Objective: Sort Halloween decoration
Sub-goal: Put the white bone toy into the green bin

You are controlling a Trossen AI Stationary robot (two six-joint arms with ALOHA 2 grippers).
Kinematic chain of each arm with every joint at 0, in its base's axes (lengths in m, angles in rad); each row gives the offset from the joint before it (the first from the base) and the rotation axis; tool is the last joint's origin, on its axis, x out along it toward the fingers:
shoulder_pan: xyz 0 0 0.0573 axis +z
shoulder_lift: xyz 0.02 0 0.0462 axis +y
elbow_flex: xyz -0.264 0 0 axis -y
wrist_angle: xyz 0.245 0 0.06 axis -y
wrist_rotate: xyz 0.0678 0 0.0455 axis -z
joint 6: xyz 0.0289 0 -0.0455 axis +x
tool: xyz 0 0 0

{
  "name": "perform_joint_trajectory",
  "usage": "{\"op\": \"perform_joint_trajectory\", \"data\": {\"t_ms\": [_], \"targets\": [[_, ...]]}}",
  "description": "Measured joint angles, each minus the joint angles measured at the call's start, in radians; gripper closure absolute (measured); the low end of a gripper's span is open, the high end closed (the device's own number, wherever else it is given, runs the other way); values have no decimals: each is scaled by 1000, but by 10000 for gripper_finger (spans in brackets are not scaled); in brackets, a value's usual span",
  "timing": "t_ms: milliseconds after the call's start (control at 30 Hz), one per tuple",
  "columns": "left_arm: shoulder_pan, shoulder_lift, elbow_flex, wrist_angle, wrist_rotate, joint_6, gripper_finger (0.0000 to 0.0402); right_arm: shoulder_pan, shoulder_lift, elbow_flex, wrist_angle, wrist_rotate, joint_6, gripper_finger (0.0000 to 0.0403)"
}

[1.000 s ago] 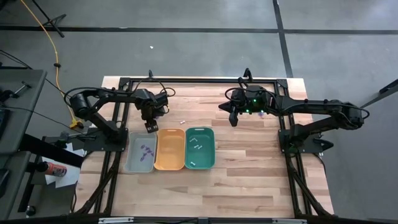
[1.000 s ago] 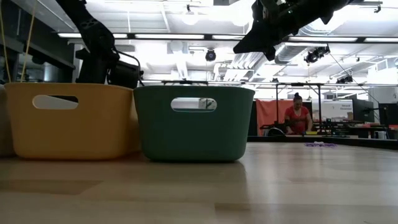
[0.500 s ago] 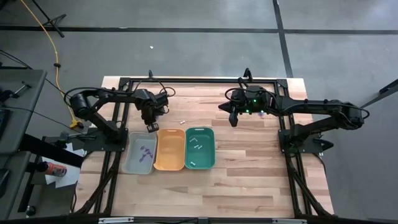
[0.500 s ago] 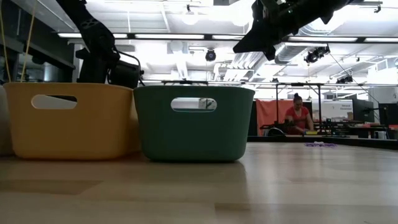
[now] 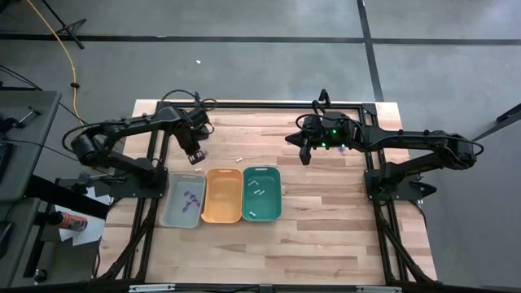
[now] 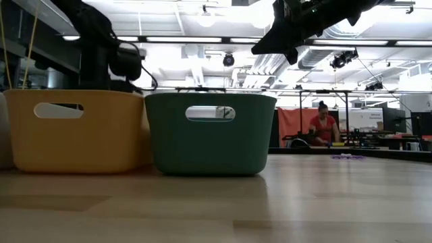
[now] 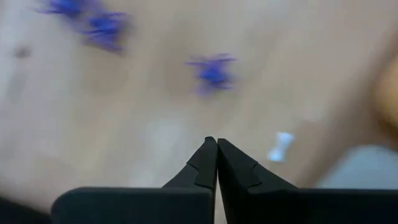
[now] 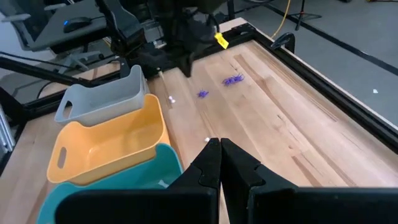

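Several purple spider-like pieces (image 5: pixel 192 198) lie in the grey tray at 9 o'clock, white stick-like pieces (image 5: pixel 259 185) in the teal tray; loose purple pieces (image 7: pixel 212 70) and a white bone (image 7: pixel 279 147) lie on the bare desk toward 11 o'clock.

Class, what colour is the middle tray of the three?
Orange middle tray; clearest in the high view.

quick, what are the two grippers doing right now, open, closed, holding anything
Left gripper: closed, holding nothing, above the table.
Right gripper: closed, empty.
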Motion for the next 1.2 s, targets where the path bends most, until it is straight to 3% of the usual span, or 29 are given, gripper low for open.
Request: {"op": "perform_joint_trajectory", "data": {"t_ms": [100,300,500,767,900,1200], "targets": [[-13,-22,1,-57,105,-18,401,0,0,0,1,0,0,403],[-82,-17,1,-115,165,-30,401,-3,0,0,5,0,30,403],[-182,-18,-19,-53,136,-30,389,-25,0,0,10,1,106,403],[-221,-14,-28,-43,103,-47,306,-40,0,0,12,0,95,403],[-210,-14,-28,-44,154,-29,274,-40,0,0,12,1,64,403],[-217,125,-27,-44,126,-35,264,-40,0,0,12,1,21,403]]}}
